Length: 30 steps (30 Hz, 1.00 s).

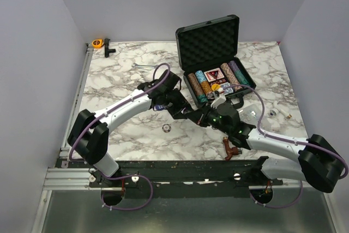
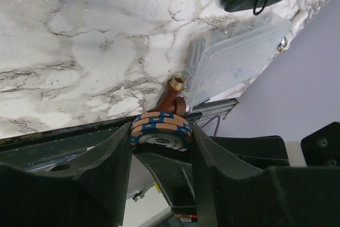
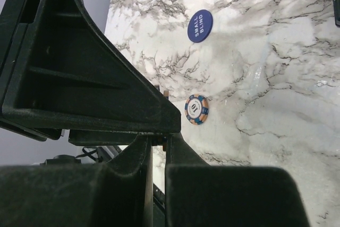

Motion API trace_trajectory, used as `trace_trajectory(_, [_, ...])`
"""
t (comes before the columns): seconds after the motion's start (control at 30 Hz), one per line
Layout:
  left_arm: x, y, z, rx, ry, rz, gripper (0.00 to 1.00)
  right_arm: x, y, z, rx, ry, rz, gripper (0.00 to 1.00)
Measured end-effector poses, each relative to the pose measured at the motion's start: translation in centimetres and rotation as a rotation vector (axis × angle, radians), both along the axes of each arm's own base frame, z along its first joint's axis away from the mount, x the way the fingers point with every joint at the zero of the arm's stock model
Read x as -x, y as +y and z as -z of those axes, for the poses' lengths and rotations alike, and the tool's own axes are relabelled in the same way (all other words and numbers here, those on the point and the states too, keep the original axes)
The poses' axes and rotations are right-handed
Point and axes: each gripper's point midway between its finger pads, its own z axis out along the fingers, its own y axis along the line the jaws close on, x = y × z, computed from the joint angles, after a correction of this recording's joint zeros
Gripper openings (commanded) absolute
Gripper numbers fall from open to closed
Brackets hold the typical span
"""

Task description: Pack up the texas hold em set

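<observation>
Clamped between the fingers of the left tool [image 2: 162, 143], closest to its wrist camera, sits a small stack of striped chips [image 2: 159, 126]. Just behind it on the tabletop [image 2: 79, 41] lie a brown pipe fitting [image 2: 171, 97] and, just beside that, a clear plastic box [image 2: 234, 62]. The right tool [image 3: 156, 150] has its jaws drawn to a thin slit. Whether anything is pinched there I cannot tell, as a black wedge [image 3: 79, 67] crowds that view. Beyond it, a loose chip [image 3: 196, 109] and a blue disc [image 3: 200, 25] lie apart on the marble. The open black case [image 1: 210, 39] stands at the back, just right of centre, lid up, with chip rows [image 1: 200, 87] and a red deck [image 1: 214, 73] in its base. Both tools meet just in front of it.
</observation>
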Motion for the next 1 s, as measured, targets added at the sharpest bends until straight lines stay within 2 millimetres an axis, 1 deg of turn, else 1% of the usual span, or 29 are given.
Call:
trace_trajectory(0.1, [-0.5, 0.4, -0.4, 0.006, -0.028, 0.006, 0.57, -0.3, -0.1, -0.3, 0.016, -0.01, 0.011, 0.01])
trace_trajectory(0.17, [-1.1, 1.3, -1.0, 0.002, -0.059, 0.009, 0.65, -0.6, -0.2, -0.5, 0.038, -0.016, 0.023, 0.01])
trace_trajectory(0.23, [-2.0, 2.9, -1.7, -0.01, -0.099, -0.003, 0.68, -1.2, -0.4, -0.6, 0.066, -0.021, 0.042, 0.01])
trace_trajectory(0.27, [-3.0, 4.4, -2.3, -0.027, -0.142, -0.021, 0.72, -1.6, -0.5, -0.6, 0.081, -0.021, 0.053, 0.01])
trace_trajectory(0.3, [-3.5, 5.4, -2.6, -0.037, -0.164, -0.032, 0.75, -2.0, -0.5, -0.6, 0.098, -0.018, 0.062, 0.01])
trace_trajectory(0.4, [-6.0, 9.5, -4.8, -0.085, -0.3, -0.072, 0.76, -3.3, -0.8, -0.7, 0.154, -0.005, 0.095, 0.01])
trace_trajectory(0.43, [-6.8, 10.9, -5.9, -0.1, -0.358, -0.083, 0.78, -3.8, -1.0, -0.8, 0.174, 0.0, 0.108, 0.01])
trace_trajectory(0.47, [-7.4, 11.9, -6.7, -0.116, -0.404, -0.086, 0.79, -4.2, -1.2, -0.9, 0.194, 0.007, 0.121, 0.01])
trace_trajectory(0.5, [-7.8, 12.8, -7.6, -0.131, -0.455, -0.081, 0.81, -4.8, -1.4, -1.3, 0.209, 0.015, 0.139, 0.01])
trace_trajectory(0.6, [-8.3, 15.2, -10.4, -0.18, -0.613, -0.041, 0.82, -7.3, -2.7, -2.2, 0.254, 0.064, 0.209, 0.01])
trace_trajectory(0.7, [-8.5, 16.0, -12.0, -0.213, -0.716, 0.007, 0.82, -10.8, -4.9, -2.6, 0.279, 0.143, 0.309, 0.01])
trace_trajectory(0.8, [-8.7, 16.0, -12.6, -0.235, -0.774, 0.069, 0.82, -13.1, -6.7, -2.4, 0.308, 0.242, 0.403, 0.01])
trace_trajectory(0.93, [-9.1, 15.5, -11.6, -0.24, -0.783, 0.152, 0.82, -15.0, -7.4, -2.3, 0.322, 0.368, 0.482, 0.01])
trace_trajectory(1.0, [-9.5, 15.4, -10.5, -0.251, -0.766, 0.179, 0.82, -15.6, -7.9, -1.6, 0.318, 0.43, 0.512, 0.01])
